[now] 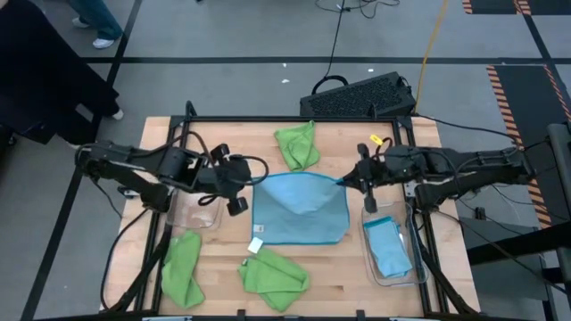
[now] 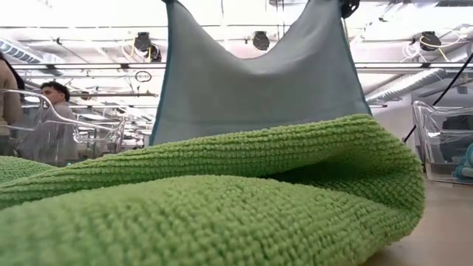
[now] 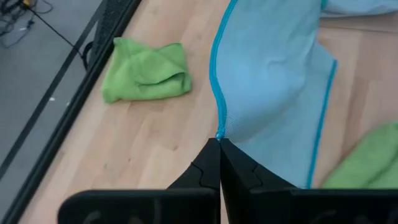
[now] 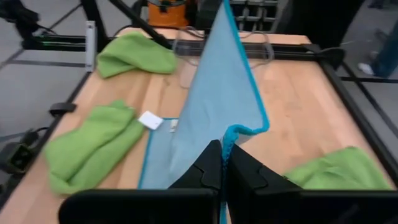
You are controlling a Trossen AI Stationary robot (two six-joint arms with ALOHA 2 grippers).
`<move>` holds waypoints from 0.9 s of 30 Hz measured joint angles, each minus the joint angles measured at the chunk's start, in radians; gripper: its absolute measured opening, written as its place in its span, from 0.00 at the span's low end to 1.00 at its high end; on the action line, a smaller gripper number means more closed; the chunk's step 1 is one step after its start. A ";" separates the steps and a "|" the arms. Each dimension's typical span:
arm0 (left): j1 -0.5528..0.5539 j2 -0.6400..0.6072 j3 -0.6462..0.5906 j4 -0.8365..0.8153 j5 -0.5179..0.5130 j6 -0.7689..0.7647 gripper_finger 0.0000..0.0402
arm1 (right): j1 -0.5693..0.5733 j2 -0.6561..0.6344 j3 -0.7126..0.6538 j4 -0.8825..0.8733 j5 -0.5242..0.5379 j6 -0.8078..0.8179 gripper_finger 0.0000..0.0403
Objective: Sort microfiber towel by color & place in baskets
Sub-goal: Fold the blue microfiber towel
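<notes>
A light blue towel [image 1: 299, 209] hangs spread between my two grippers at the table's middle, and its lower part with a white tag [image 1: 256, 244] lies on the wood. My left gripper [image 1: 247, 183] is shut at its left upper corner, my right gripper [image 1: 345, 181] at its right upper corner. Three lime green towels lie crumpled: one far [image 1: 297, 144], one near left [image 1: 181, 267], one near middle [image 1: 272, 275]. The left clear basket [image 1: 196, 212] sits under my left arm. The right basket [image 1: 399, 267] holds a blue towel [image 1: 388, 250]. My left gripper pinches the blue towel's upper left corner [image 3: 219, 132] between its two shut fingers [image 3: 208, 165], at the stitched edge. The corner is lifted and the cloth hangs below it. My right gripper pinches the upper right corner [image 4: 233, 132] between its shut fingers [image 4: 211, 163], coming from the table's right. The top edge [image 2: 251, 55] sags slightly between the two holds.
A black perforated crate [image 1: 361, 94] stands beyond the far edge. The near green towel [image 2: 222, 199] fills the low view's foreground. People [image 2: 55, 92] stand in the room behind. Bare wood shows between the far green towel and the right arm.
</notes>
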 joint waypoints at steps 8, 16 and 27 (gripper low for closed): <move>0.075 0.000 0.000 -0.020 -0.003 0.043 0.00 | -0.099 -0.001 -0.059 0.000 0.000 -0.028 0.00; 0.124 0.020 -0.011 -0.005 0.031 0.087 0.00 | -0.154 0.000 -0.214 0.041 -0.008 0.012 0.00; 0.202 0.032 -0.243 0.073 0.107 0.127 0.01 | -0.296 0.006 -0.242 0.084 -0.008 -0.035 0.00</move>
